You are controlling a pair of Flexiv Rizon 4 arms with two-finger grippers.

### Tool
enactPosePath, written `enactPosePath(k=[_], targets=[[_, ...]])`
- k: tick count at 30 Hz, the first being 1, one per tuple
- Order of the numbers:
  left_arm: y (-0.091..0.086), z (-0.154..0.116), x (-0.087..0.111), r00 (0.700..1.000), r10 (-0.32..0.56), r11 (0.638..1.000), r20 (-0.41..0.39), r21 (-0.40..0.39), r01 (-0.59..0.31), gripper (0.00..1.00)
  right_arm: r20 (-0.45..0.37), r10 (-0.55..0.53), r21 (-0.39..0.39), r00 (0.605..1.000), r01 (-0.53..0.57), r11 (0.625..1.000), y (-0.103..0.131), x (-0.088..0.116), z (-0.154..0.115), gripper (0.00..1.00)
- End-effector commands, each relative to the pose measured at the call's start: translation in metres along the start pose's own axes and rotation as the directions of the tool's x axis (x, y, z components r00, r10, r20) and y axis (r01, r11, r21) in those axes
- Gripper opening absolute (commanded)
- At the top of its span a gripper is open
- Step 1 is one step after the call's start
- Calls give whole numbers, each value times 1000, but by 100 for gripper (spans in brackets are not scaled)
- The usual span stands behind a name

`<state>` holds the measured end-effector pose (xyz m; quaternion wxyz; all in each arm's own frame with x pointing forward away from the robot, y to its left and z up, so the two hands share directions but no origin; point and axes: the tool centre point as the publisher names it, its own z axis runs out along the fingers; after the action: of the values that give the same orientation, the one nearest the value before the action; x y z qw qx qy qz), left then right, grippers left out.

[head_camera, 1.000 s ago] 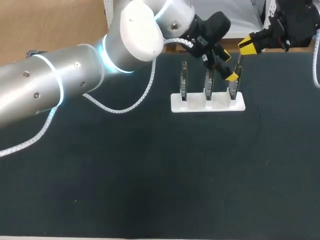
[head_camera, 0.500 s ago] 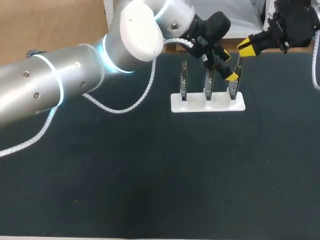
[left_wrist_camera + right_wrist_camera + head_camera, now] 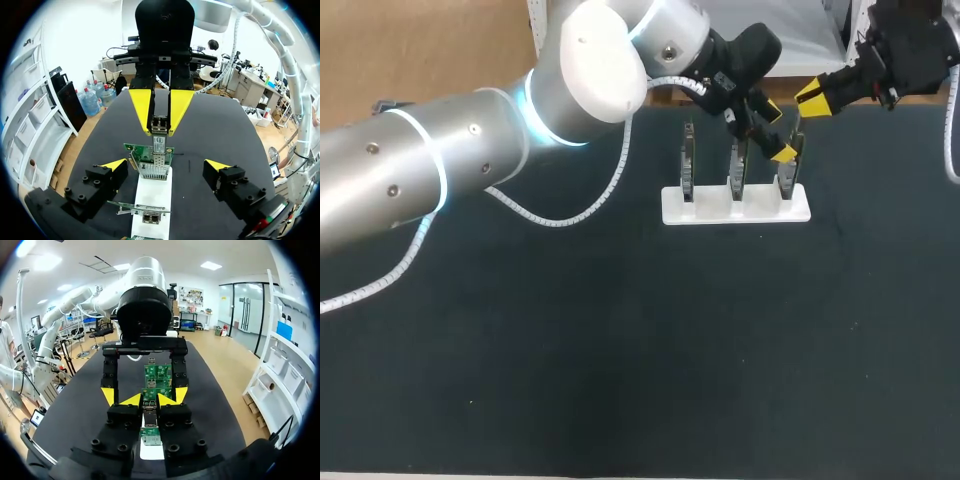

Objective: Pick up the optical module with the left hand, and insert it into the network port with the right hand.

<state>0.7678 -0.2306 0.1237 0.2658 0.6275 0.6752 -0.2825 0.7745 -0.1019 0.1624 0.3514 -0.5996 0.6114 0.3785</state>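
The near part of the dark bench (image 3: 620, 380) carries nothing of the task. Farther back stands a white stand (image 3: 705, 207) with three network cards upright in it. The left arm stretches long across the bench from the left side, and its wrist bends down over the stand's right end. There the left gripper (image 3: 165, 166) has its jaws spread wide and grasps nothing; they stand either side of the end card (image 3: 150, 154) without touching it. Beyond it, the right arm comes in from the far right corner. The right gripper (image 3: 812, 97) is angled down at that card, its jaws clenched on the optical module (image 3: 159, 126). The module hangs upright directly above the card's network port (image 3: 152, 170), its lower end at the mouth; I cannot tell whether it has entered. To my eye the pick-up is done and insertion is in hand. Next comes letting go.
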Motion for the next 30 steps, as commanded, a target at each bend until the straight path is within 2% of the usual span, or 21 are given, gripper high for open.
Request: enactPosePath(k=[1,2,10,16,20,23,30], targets=[[1,0,-1,1000,-1,1000,-5,1,1,100,1,5,-6,1000,-5,1000,-1,2,1,2],[1,0,-1,1000,-1,1000,-5,1,1,100,0,7,-2,1000,-7,1000,-1,2,1,100],[1,0,-1,1000,-1,1000,-5,1,1,100,32,8,11,999,-8,1000,-2,-3,-2,100],[1,0,-1,1000,-1,1000,-5,1,1,100,117,12,14,993,-14,1000,-3,-21,-15,100],[1,0,-1,1000,-1,1000,-5,1,1,100,132,8,10,991,-9,1000,-3,-27,-18,100],[1,0,-1,1000,-1,1000,-5,1,1,100,118,1,6,993,-2,1000,-4,-26,-17,0],[1,0,-1,1000,-1,1000,-5,1,1,100,94,2,-15,996,-1,1000,-2,-19,-11,0]])
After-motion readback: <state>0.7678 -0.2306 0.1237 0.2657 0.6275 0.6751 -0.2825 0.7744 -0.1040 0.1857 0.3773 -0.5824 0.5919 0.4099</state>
